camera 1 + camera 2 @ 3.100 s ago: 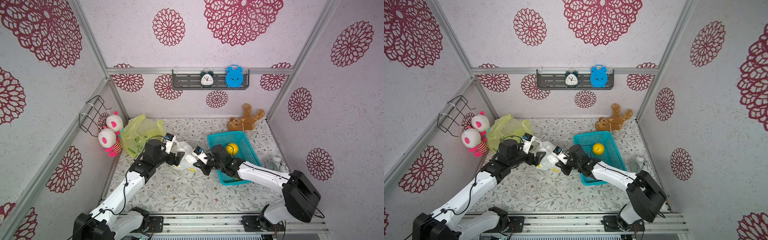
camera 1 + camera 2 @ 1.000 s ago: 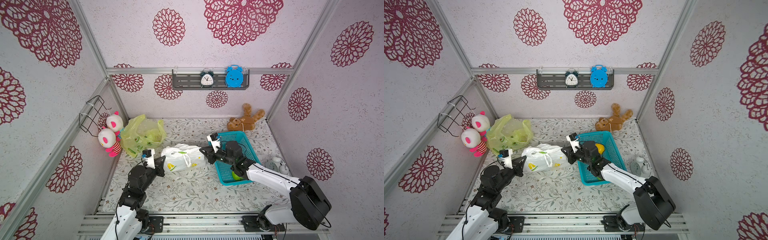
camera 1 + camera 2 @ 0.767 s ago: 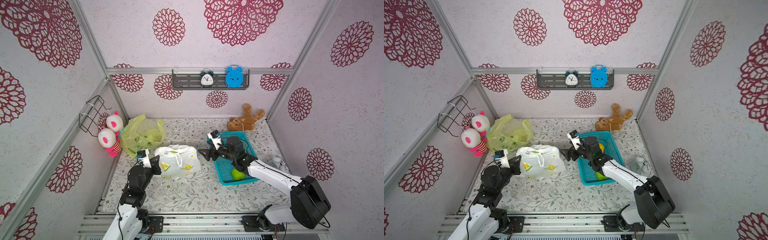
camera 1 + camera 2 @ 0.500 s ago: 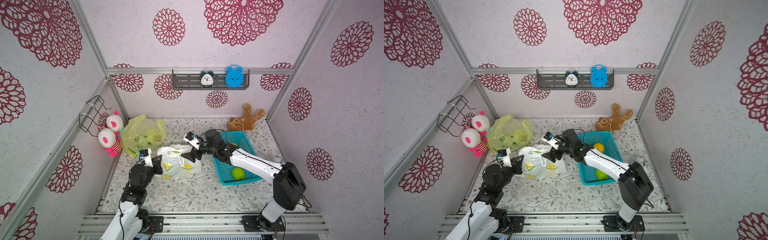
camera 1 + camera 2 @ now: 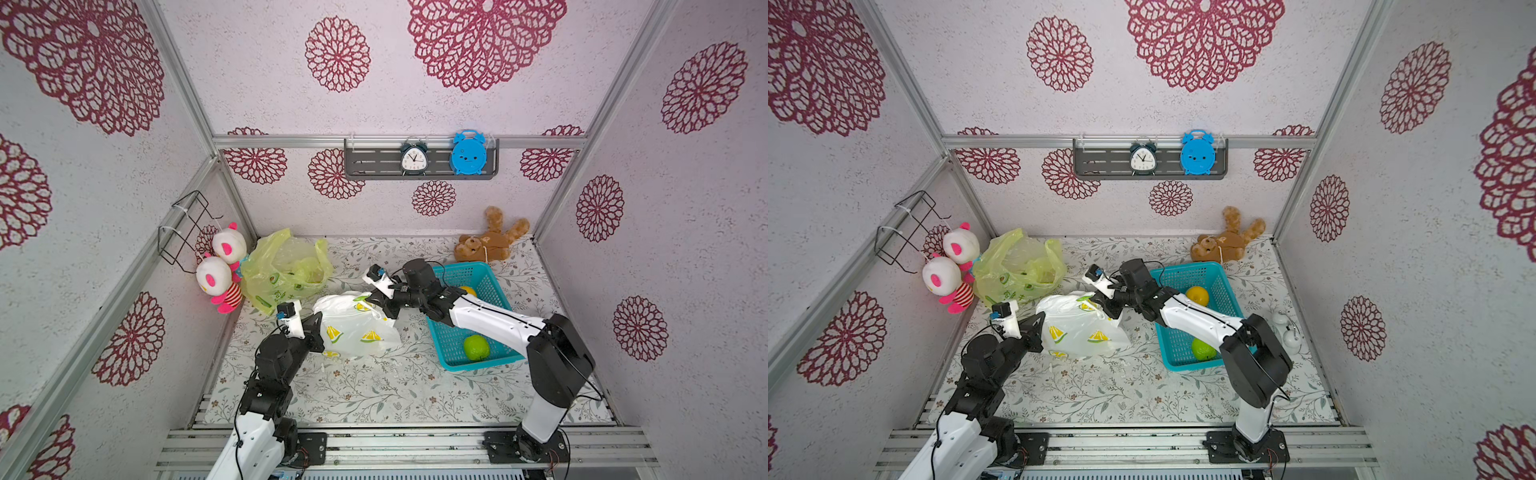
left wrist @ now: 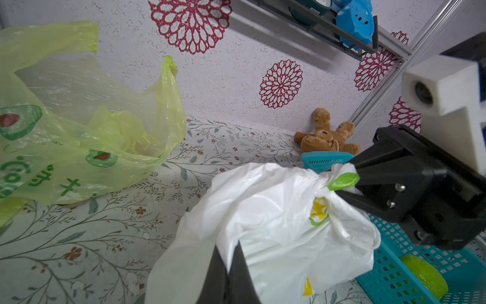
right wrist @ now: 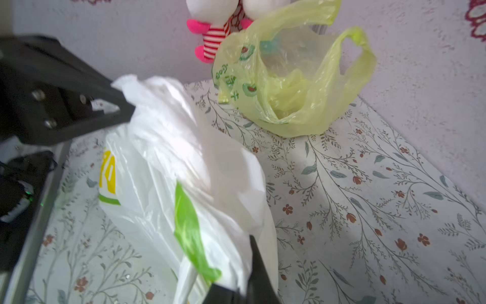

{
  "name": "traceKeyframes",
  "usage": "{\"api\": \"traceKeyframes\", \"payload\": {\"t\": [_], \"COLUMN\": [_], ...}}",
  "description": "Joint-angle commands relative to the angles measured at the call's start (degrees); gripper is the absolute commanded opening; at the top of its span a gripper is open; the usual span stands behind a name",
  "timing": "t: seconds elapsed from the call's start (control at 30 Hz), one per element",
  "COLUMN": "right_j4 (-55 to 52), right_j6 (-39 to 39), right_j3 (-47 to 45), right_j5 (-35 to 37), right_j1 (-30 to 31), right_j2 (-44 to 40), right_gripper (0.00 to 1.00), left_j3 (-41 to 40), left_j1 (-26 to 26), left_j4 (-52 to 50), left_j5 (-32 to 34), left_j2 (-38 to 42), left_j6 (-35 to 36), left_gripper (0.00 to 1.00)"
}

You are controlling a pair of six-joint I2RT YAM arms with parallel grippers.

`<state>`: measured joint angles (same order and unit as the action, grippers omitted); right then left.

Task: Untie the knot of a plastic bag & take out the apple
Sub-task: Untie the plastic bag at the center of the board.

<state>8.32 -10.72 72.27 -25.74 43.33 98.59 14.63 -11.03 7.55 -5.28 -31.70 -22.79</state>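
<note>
A white plastic bag (image 5: 357, 328) (image 5: 1079, 326) printed with lemon slices lies mid-table. My left gripper (image 5: 319, 326) (image 6: 228, 252) is shut on the bag's left side, with film pinched between its black fingers. The right gripper (image 5: 384, 305) (image 7: 244, 252) is shut on the bag's gathered top on the basket side, at a green printed patch (image 6: 343, 180). Whether the knot still holds cannot be told. A green apple (image 5: 476, 347) (image 5: 1203, 348) lies in the near end of the teal basket (image 5: 455, 274), apart from both grippers.
A yellow fruit (image 5: 1197, 296) sits in the basket's far end. A yellow-green bag (image 5: 286, 270) slumps at the back left beside two plush dolls (image 5: 220, 270) on the wall. A teddy bear (image 5: 490, 243) lies at the back right. A small white object (image 5: 1285, 328) stands right of the basket.
The right gripper left the basket, swung left to the bag and closed on its top. The left gripper has closed on the bag, which shifted a little.
</note>
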Motion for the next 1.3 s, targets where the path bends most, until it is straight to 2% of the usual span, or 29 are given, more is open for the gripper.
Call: {"api": "traceKeyframes", "payload": {"t": [0.0, 0.03, 0.1, 0.13, 0.2, 0.23, 0.3, 0.4, 0.47, 0.57, 0.63, 0.73, 0.8, 0.87, 1.0, 1.13, 1.17, 1.2, 1.27], "right_j4": [16.2, 18.4, 19.7, 19.6, 19.6, 19.2, 14.9, 6.5, 2.0, -3.6, -5.2, -6.5, -6.7, -6.9, -6.7, -6.1, -6.1, -6.0, -6.1], "right_j6": [14.2, 16.1, 16.1, 15.9, 13.9, 12.6, 9.4, 3.6, 0.3, -3.4, -4.4, -5.7, -6.0, -5.9, -5.9, -5.6, -5.5, -5.4, -5.2], "right_j3": [-5.3, -6.9, -8.3, -8.5, -8.7, -8.7, -6.8, -2.8, -1.0, 1.7, 2.4, 2.5, 2.2, 1.9, 0.8, -0.2, -0.3, -0.4, -0.3], "right_j5": [0.9, 0.2, -3.0, -4.6, -8.3, -9.1, -10.3, -13.2, -14.4, -15.6, -15.3, -15.3, -14.5, -13.4, -12.1, -10.9, -10.6, -10.6, -10.6], "right_j1": [-7.5, -8.3, -8.4, -8.0, -7.4, -7.1, -6.9, -6.9, -6.9, -6.9, -7.0, -7.1, -7.2, -7.3, -7.5, -7.6, -7.6, -7.6, -7.6], "right_j2": [-5.5, -6.0, -6.5, -6.7, -7.0, -7.2, -7.2, -6.9, -6.9, -6.6, -6.7, -7.4, -8.0, -8.3, -9.0, -9.6, -9.6, -9.5, -9.2], "right_gripper": [0.06, 0.06, 0.07, 0.07, 0.07, 0.07, 0.07, 0.07, 0.07, 0.07, 0.07, 0.07, 0.07, 0.07, 0.07, 0.07, 0.07, 0.07, 0.07], "left_j3": [-2.4, -3.3, -4.2, -3.6, -0.4, 2.7, 9.7, 17.2, 23.1, 32.7, 40.4, 46.9, 47.4, 47.2, 43.7, 43.9, 44.5, 44.4, 42.8], "left_j1": [0.8, 0.8, 0.8, 0.7, 0.7, 0.7, 0.5, 0.4, -0.2, -0.9, -1.2, -1.6, -1.5, -1.5, -1.5, -1.4, -1.4, -1.4, -1.3], "left_j4": [-1.7, -0.9, 1.4, 2.0, 0.9, -1.0, -4.7, -4.1, -5.8, -13.4, -23.7, -32.4, -32.8, -33.2, -28.1, -29.8, -31.4, -31.3, -27.7], "left_j5": [10.5, 11.2, 8.5, 5.3, -0.5, -3.2, -7.5, -10.4, -13.7, -16.6, -22.6, -26.2, -26.2, -28.3, -33.5, -36.4, -37.2, -36.9, -37.3], "left_j2": [3.3, 4.1, 4.8, 4.5, 3.4, 2.4, 0.0, -6.2, -11.5, -20.8, -27.9, -35.9, -38.7, -39.5, -38.2, -39.2, -39.4, -39.2, -37.8], "left_j6": [-3.5, -5.0, -5.7, -4.9, -2.2, -0.3, 4.1, 6.5, 12.0, 21.4, 27.2, 32.2, 33.3, 33.8, 32.6, 33.0, 33.3, 32.2, 29.8], "left_gripper": [0.00, 0.01, 0.15, 0.31, 0.71, 0.83, 0.97, 0.97, 0.97, 0.97, 0.97, 0.97, 0.99, 0.91, 0.87, 0.77, 0.78, 0.84, 0.87]}}
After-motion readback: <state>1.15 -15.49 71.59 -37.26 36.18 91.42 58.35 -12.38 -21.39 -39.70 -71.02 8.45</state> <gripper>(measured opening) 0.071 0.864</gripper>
